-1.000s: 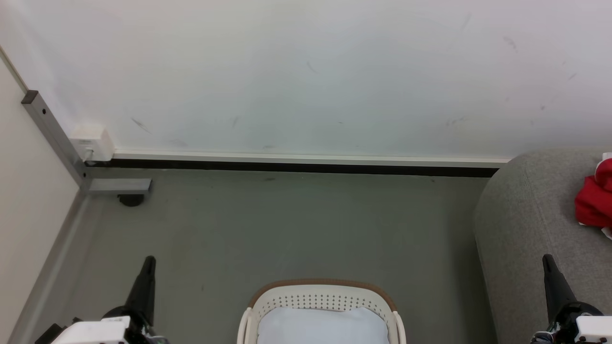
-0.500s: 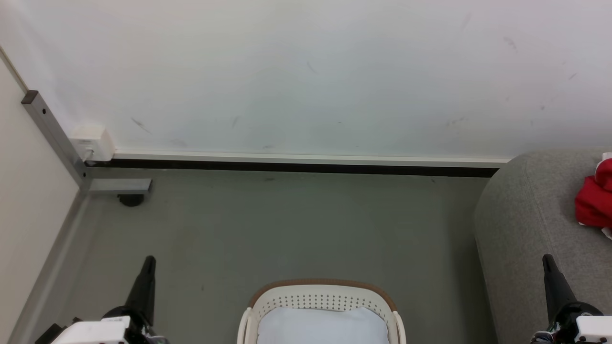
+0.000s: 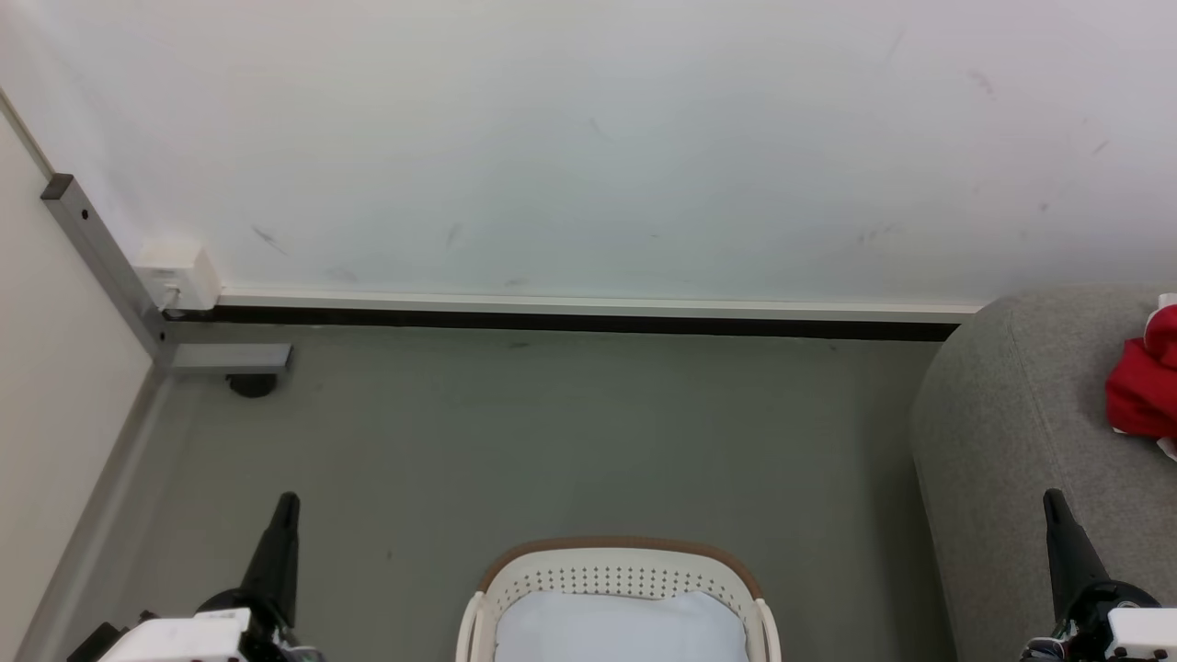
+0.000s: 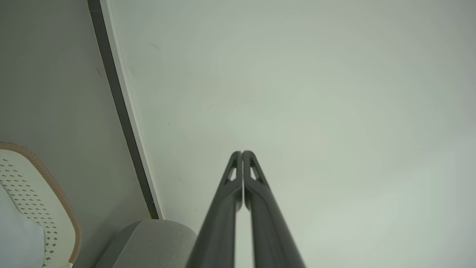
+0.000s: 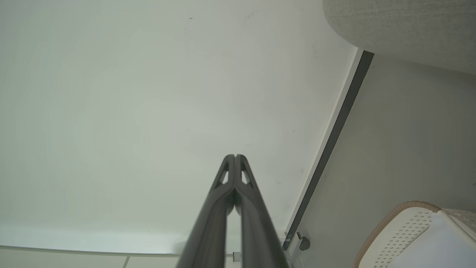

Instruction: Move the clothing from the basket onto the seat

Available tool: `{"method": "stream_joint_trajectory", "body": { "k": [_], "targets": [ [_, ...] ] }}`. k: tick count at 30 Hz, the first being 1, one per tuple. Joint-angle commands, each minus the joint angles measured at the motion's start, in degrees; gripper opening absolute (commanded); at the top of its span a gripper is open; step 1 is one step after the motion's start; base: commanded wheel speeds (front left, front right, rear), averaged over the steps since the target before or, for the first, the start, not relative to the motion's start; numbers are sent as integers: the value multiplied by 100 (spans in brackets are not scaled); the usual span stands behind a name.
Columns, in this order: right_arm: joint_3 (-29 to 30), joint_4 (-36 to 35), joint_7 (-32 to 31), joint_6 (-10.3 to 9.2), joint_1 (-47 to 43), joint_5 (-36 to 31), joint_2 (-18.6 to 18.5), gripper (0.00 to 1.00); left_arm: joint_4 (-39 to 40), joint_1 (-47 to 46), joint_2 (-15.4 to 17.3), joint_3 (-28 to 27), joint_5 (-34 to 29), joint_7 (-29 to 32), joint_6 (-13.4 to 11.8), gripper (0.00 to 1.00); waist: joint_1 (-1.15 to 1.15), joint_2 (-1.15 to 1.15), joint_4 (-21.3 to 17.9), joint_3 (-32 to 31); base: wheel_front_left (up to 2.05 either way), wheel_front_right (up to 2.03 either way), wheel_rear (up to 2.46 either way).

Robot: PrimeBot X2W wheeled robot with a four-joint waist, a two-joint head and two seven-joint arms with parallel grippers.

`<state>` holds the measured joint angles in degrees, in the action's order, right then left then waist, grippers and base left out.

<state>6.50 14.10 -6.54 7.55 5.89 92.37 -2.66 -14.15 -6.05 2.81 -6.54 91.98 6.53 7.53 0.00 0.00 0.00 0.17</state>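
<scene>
Red clothing (image 3: pixel 1145 384) lies bunched on the grey seat (image 3: pixel 1021 414) at the right edge of the head view. The cream basket (image 3: pixel 625 570) with its brown rim stands on the floor at the bottom centre, a pale bluish-white cloth (image 3: pixel 621 627) inside it. My left gripper (image 3: pixel 287 504) is at the lower left, left of the basket, shut with nothing in it. My right gripper (image 3: pixel 1053 501) is at the lower right over the seat's front part, shut and empty too. Both wrist views show fingertips pressed together, left gripper (image 4: pixel 242 153) and right gripper (image 5: pixel 234 156), pointing at the wall.
A white wall (image 3: pixel 588 138) with a dark baseboard (image 3: pixel 552 322) runs across the back. A metal frame post (image 3: pixel 101 257) and a white box (image 3: pixel 175 271) sit in the left corner. Grey floor (image 3: pixel 552 432) lies between basket and wall.
</scene>
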Motion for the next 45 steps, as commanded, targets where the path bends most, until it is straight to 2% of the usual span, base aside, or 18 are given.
{"method": "stream_joint_trajectory", "body": {
  "k": [1, 45],
  "targets": [
    [19, -22, -18, -12, 71, 9, -40, 0, 14, -54, 11, -10, 74, 25, -8, 0, 0, 0, 0, 0, 0, 0, 0],
    [18, -22, -18, -12, 71, 10, -39, 0, 15, -53, 11, -7, 77, 22, -8, 0, 0, 0, 0, 0, 0, 0, 0]
  ]
}}
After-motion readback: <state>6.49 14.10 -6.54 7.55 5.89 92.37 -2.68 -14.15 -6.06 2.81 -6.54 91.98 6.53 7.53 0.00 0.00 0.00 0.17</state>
